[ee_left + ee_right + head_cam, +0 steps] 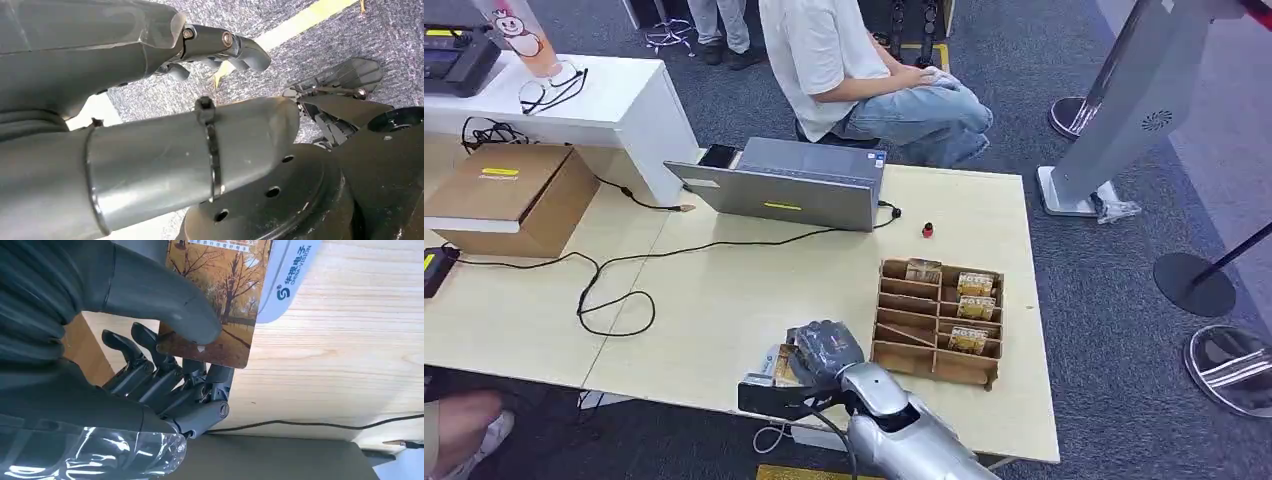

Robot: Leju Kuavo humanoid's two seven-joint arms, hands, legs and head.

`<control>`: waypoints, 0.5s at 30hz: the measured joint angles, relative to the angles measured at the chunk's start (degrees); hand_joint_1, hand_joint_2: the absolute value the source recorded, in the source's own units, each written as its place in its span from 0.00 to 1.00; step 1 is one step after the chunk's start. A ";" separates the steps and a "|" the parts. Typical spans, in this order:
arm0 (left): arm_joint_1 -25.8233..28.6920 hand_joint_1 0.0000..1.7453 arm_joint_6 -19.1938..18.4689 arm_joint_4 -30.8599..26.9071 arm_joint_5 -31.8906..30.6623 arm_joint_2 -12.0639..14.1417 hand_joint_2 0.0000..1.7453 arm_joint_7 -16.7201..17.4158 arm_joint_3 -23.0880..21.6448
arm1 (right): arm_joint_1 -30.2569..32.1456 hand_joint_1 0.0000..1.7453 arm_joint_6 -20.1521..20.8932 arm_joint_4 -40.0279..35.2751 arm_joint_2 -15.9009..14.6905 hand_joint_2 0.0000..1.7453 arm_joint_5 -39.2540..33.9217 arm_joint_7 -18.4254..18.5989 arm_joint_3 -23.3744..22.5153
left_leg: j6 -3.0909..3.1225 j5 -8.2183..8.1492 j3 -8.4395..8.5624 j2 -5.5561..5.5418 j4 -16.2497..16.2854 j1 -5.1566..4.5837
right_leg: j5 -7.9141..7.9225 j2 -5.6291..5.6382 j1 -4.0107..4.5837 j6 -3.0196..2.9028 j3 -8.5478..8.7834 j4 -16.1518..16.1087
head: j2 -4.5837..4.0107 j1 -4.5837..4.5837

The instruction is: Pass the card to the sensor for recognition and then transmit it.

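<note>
Mostly hidden under the right hand [824, 350], the sensor [287, 277] shows just a white edge, lying on the desk [724, 300] near its front edge. Right hand pinches the card [225, 305] between thumb and fingers, over the sensor. Left hand [220, 47] hangs over carpet, fingers open, holding nothing.

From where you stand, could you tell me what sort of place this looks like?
Probably an office or demo hall set up as a card check-in desk: a wooden table with a laptop, a wooden card rack, carpet, and barrier posts nearby.
</note>
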 joint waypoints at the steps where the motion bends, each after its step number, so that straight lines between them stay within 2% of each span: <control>1: 0.00 0.00 0.00 0.00 0.00 0.00 0.00 0.00 0.00 | 0.00 1.00 -0.02 0.07 0.02 1.00 0.00 0.00 0.02 | 0.00 0.00 0.00 0.00 0.00 0.00 | 0.00 0.00 0.00 0.00 0.00 0.00 | 0.00 0.00; 15: -0.03 0.00 -0.04 0.00 0.00 0.00 0.00 0.00 0.00 | -0.07 1.00 -0.07 0.90 0.24 1.00 0.07 0.02 0.70 | 0.00 0.00 0.01 0.00 0.00 0.00 | 0.00 0.00 0.00 0.00 0.00 0.00 | 0.00 0.00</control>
